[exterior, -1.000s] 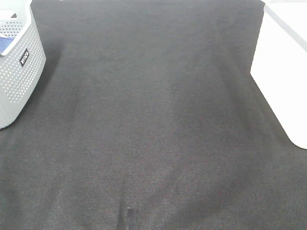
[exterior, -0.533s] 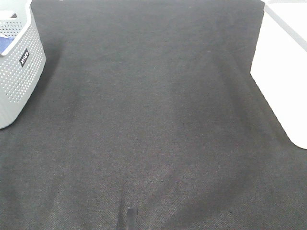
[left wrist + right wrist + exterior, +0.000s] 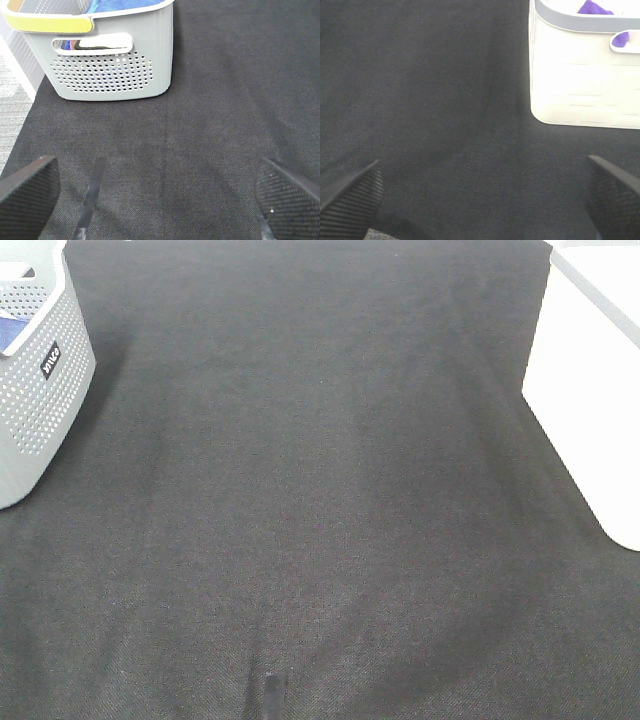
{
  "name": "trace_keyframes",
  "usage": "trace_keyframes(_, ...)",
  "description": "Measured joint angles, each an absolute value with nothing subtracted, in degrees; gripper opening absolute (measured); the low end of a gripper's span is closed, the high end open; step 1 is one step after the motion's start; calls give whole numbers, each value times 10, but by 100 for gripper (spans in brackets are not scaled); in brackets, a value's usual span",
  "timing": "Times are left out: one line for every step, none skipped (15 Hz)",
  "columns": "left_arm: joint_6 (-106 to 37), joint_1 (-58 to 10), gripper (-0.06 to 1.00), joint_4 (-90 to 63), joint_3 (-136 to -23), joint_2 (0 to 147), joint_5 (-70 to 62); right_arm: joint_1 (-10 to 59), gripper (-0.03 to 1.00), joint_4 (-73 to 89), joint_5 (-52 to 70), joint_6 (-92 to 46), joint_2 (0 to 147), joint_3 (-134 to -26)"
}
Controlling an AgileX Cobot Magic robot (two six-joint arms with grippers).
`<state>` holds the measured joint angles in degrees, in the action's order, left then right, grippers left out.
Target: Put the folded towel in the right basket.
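Both arms rest apart over the bare dark surface (image 3: 320, 490), left tool (image 3: 155, 195) and right tool (image 3: 480, 200) spread wide and empty, while purple cloth, probably the folded towel (image 3: 592, 7), lies inside the white right basket (image 3: 580, 85), suggesting completion.

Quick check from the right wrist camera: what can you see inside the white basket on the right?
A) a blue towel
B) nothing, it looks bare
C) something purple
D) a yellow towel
C: in the right wrist view, purple fabric shows above the rim of the white basket and again through its handle slot; whether it is the folded towel cannot be told.
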<state>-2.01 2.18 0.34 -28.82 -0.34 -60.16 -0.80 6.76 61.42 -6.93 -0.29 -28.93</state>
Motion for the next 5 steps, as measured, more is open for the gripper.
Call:
trace_keyframes(-20,22,99,3,-288,-3,-602,-8,99,68,614,-68,-3,-289)
trace_keyframes(-20,22,99,3,-288,-3,-602,-8,99,68,614,-68,-3,-289)
trace_keyframes(-20,22,99,3,-288,-3,-602,-8,99,68,614,-68,-3,-289)
trace_keyframes(-20,22,99,3,-288,-3,-602,-8,99,68,613,-68,-3,-289)
trace_keyframes(-20,22,99,3,-288,-3,-602,-8,99,68,613,-68,-3,-289)
